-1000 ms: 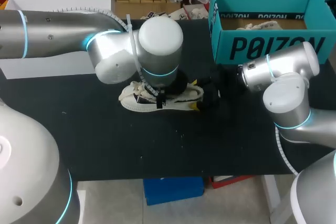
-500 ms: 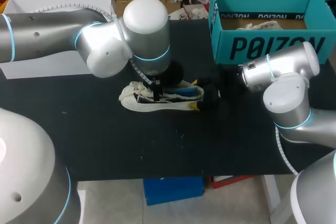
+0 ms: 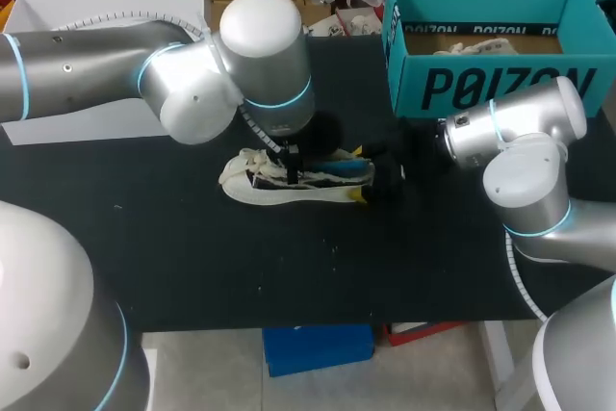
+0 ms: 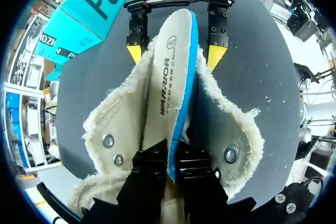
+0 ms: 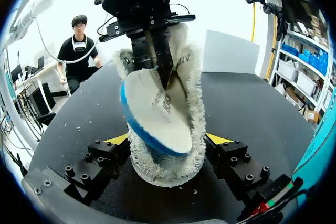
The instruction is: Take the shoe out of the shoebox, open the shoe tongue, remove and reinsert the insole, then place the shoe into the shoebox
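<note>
The shoe lies on its sole on the black worktop, out of the teal shoebox, which stands open well apart at the far right. The two arms appear to split the work. The right claw sits low at the heel, its yellow-tipped fingers spread about as wide as the heel and pressing the fleecy collar from both sides. That looks like an anchoring grip, so the shoe cannot slide or lift while the other arm works inside it. The left claw hangs over the middle of the shoe with its fingers pinched almost together on the insole. It holds the insole up on edge inside the opening, with the pale top face and blue underside both showing. The insole is partly out of the shoe; the heel end is raised above the collar and the toe end is hidden down in the shoe. So I judge this to be the insole step — though whether it is going out or in cannot be told from here. As for writing, the box has large dark lettering along its side, and the insole carries a line of dark print and a small round mark — I leave these unread.
</note>
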`<state>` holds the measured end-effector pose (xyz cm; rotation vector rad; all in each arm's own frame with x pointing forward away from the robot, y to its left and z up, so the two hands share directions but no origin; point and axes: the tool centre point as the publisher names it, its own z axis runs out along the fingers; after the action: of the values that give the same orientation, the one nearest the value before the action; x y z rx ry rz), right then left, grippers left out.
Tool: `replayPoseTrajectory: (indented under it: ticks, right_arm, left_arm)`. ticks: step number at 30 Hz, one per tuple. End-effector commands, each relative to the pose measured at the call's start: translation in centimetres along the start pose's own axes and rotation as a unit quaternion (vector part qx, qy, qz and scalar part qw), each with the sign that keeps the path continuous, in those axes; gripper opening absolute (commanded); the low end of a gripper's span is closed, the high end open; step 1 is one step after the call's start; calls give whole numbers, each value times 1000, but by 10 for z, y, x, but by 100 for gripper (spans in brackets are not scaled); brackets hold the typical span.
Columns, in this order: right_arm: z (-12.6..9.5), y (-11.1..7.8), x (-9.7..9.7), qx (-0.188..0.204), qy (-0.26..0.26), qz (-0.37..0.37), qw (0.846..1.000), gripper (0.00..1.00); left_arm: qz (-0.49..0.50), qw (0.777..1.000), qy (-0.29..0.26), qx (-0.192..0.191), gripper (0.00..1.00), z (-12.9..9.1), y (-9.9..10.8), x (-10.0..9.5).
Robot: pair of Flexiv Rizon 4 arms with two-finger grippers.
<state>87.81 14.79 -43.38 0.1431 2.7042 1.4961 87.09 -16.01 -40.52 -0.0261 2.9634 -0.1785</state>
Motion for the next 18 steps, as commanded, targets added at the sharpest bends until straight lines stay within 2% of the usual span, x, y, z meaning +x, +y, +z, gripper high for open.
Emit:
replayPoseTrajectory:
  ticks: [1, 2, 3, 8, 18]
  right_arm:
    - [0, -2, -1, 1, 0, 0, 1000, 0]
    - [0, -2, -1, 1, 0, 0, 1000, 0]
    - [0, -2, -1, 1, 0, 0, 1000, 0]
    - [0, -2, -1, 1, 0, 0, 1000, 0]
    - [0, -2, -1, 1, 0, 0, 1000, 0]
  left_arm:
    - [7, 1000, 10, 3, 27, 10, -8, -5]
    - [9, 1000, 10, 5, 33, 10, -9, -4]
    - [10, 1000, 9, 7, 34, 9, -10, -4]
    - [13, 1000, 8, 18, 32, 8, -15, -4]
    - [36, 999, 4, 34, 30, 8, -41, -9]
